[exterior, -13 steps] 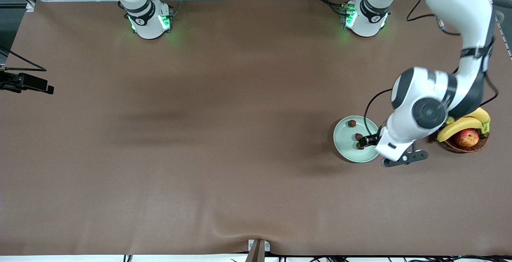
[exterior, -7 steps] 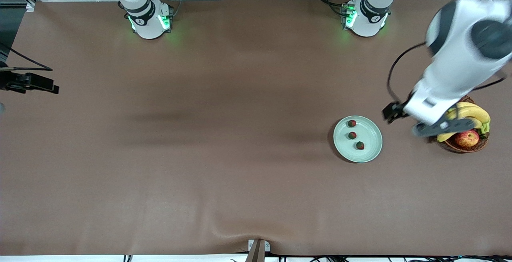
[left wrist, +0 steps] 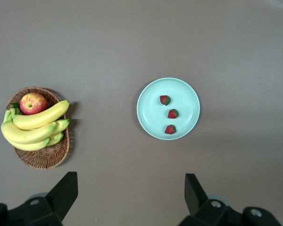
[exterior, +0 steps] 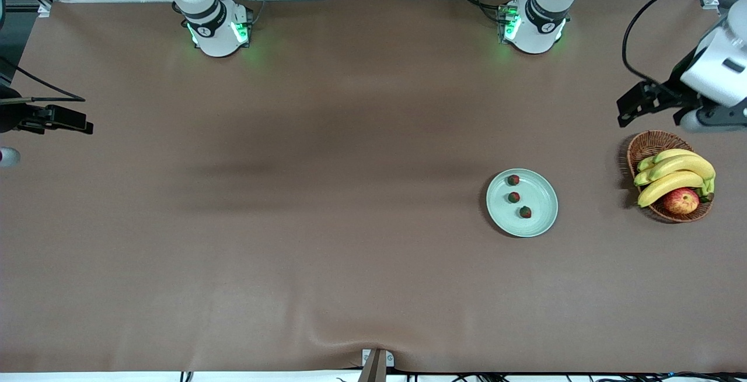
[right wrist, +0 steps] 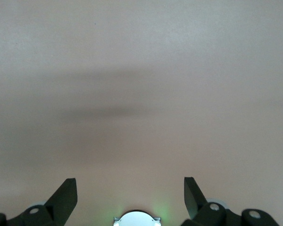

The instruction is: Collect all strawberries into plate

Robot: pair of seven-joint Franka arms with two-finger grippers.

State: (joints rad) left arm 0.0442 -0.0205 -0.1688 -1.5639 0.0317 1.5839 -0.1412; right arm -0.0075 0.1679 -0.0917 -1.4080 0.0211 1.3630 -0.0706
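Note:
The pale mint-green plate [exterior: 540, 195] lies on the brown table toward the left arm's end. Three small red strawberries lie on it in a row: one [exterior: 513, 179], one [exterior: 513, 197] and one [exterior: 526, 211]. The left wrist view shows the plate [left wrist: 151, 113] with the strawberries [left wrist: 173, 113] on it. My left gripper [exterior: 636, 105] is open and empty, up in the air over the table's edge, clear of the plate; its fingers [left wrist: 66, 188] stand wide apart. My right gripper [exterior: 70, 121] is open and empty, waiting at the right arm's end of the table.
A brown wicker basket [exterior: 648, 143] with bananas [exterior: 671, 175] and a red-yellow apple [exterior: 681, 200] stands beside the plate, toward the left arm's end; the left wrist view shows the basket [left wrist: 42, 157] too. The right arm's base [right wrist: 137, 219] glows green.
My left gripper let go of the third strawberry on the plate, then rose and swung away past the basket. The right gripper shifted only slightly.

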